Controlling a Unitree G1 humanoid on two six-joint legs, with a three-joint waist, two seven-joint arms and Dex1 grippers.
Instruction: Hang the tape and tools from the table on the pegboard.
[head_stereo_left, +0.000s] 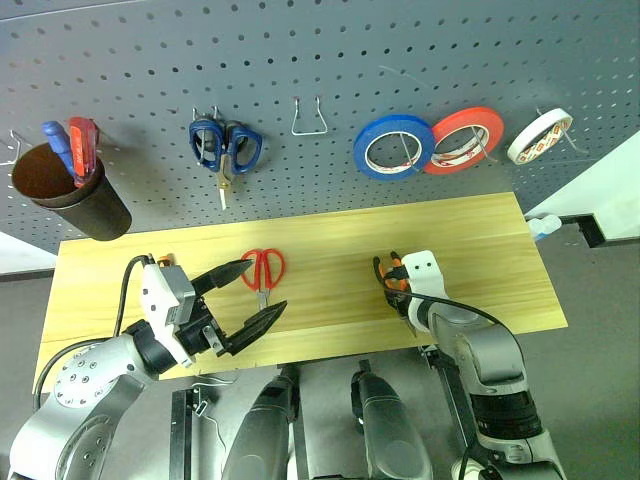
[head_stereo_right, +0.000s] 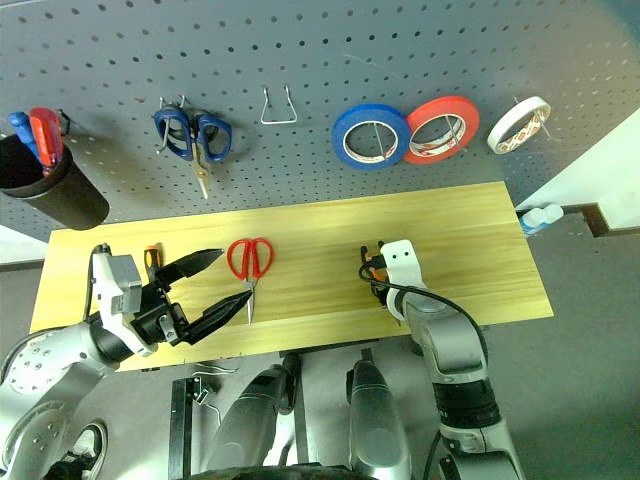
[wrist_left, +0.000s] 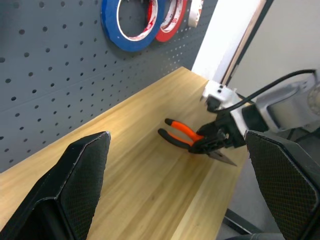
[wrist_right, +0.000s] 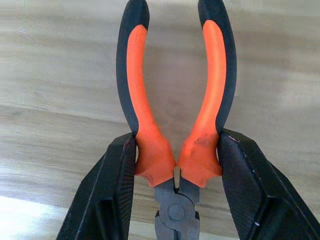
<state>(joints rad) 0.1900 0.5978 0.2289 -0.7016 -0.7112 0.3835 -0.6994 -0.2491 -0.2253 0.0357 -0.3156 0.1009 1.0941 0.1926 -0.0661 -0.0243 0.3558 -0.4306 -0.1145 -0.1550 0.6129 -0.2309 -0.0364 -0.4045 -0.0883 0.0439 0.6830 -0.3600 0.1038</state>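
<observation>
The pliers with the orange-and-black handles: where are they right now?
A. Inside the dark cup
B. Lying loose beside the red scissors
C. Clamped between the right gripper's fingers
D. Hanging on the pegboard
C: in the right wrist view the long-nose pliers sit with their handles squeezed between the right gripper's two black fingers, over the table.

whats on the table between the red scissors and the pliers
Nothing: in the left eye view the table is bare wood between the red-handled scissors and the pliers, which the right gripper grips.
</observation>
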